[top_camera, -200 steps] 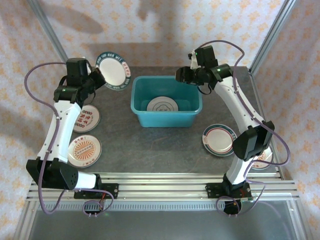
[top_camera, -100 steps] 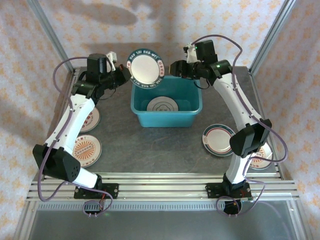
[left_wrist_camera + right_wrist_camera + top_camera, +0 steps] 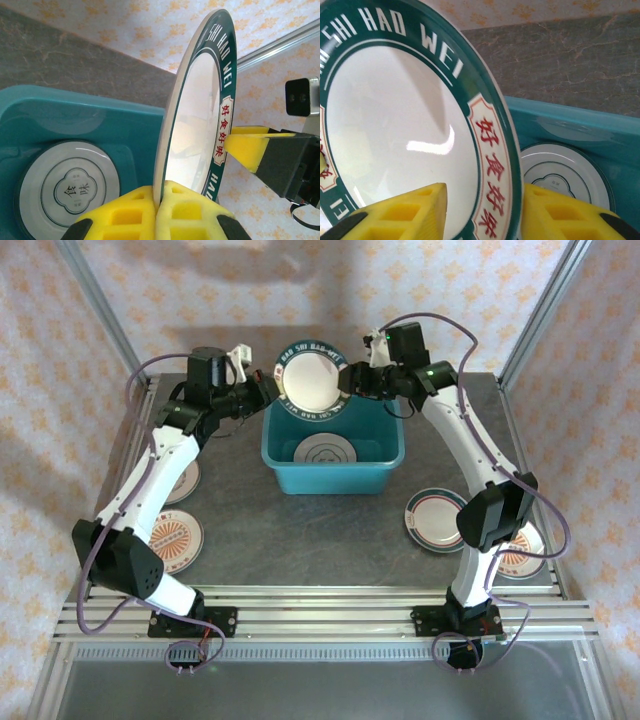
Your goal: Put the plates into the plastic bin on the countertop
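I am holding the plate (image 3: 312, 378) upright over the bin's (image 3: 267, 445) far wall, left pincer (image 3: 160, 200) clamped on its rim, right pincer (image 3: 485, 205) straddling the opposite rim, grip unclear, seemingly for a handover.

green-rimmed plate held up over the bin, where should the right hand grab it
The free rim opposite the left hand, from the right: the green-rimmed plate stands on edge, so one finger fits each face. The right hand straddles that rim.

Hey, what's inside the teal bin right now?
One pale plate lies flat in the bin. The green-rimmed plate held above the far rim covers part of the far wall, so that part can't be checked.
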{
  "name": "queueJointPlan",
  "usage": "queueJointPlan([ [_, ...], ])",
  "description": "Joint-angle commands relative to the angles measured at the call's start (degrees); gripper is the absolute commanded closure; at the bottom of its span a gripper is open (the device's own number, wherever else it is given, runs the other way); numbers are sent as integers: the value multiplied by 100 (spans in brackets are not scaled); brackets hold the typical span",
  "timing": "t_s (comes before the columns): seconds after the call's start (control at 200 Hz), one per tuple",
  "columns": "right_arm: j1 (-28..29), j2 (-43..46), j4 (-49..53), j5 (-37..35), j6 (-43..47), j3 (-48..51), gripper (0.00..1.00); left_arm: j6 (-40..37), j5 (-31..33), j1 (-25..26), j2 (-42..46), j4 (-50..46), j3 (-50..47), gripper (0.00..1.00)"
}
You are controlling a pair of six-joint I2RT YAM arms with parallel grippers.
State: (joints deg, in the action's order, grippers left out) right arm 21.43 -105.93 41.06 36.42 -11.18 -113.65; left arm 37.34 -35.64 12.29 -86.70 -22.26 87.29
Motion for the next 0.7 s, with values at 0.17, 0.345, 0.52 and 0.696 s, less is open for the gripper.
queueJointPlan([
  [0.17,-25,63,-310,25,-183,309,71,-15,-189,31,4,206,193,100],
  [0.345,-25,133,-397,20,-237,425,82,-16,-251,27,4,163,184,100],
  [0.52,-24,228,-556,58,-323,592,91,-121,-208,25,8,8,188,100],
  [0.696,-27,336,-756,135,-420,780,94,-155,-233,32,-14,-39,131,100],
])
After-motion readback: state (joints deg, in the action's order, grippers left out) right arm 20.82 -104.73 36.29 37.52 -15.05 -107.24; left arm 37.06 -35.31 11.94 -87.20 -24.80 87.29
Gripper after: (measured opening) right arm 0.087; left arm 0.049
